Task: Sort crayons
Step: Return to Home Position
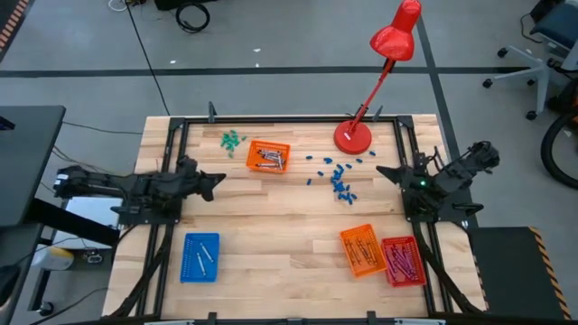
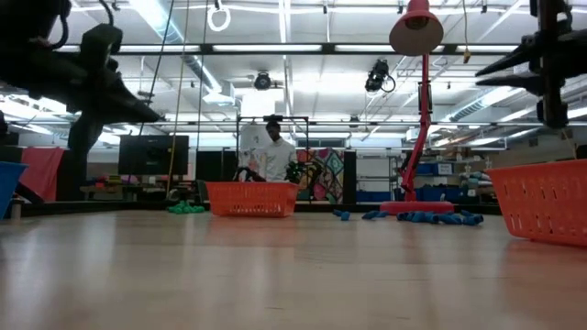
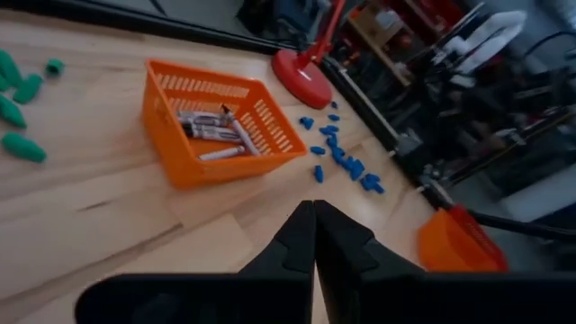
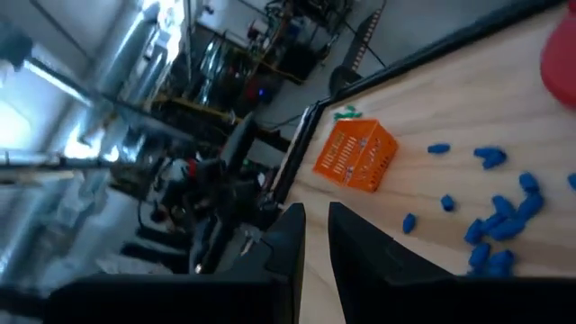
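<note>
"Right gripper [image 1: 383,171] first: has it got hold of anything?"

"Nothing. Its fingers stand a narrow gap apart, and I see bare wood between them. The left gripper [image 1: 215,183] is pressed closed, and it's empty too."

"Where are the crayons, then?"

"Every one of the crayons [image 3: 214,133] I can find is in a tray, and I see none loose on the table [image 1: 271,217]. A jumbled grey and dark bundle lies in the far orange tray [image 3: 238,162], mostly along its length. A few pale sticks lie in the blue tray [image 1: 190,262] at the near left, long axis running near to far. The rest fill the near orange tray [image 1: 357,231] and the red tray [image 1: 404,240], side by side at the near right."

"Which arm is closer to which?"

"The left gripper points right from the left edge. The far orange tray lies just right of its tip and a little farther off, with the blue tray on its near side. The right gripper points left from the right edge, with the red tray and the near orange tray on its near side."

"And between the two tips?"

"Only the scattered blue pieces [image 1: 340,181], just left of the right gripper. With no stray crayon to reach for, I'd say the sorting looks finished. Each arm only has to draw back to its own side."
</note>
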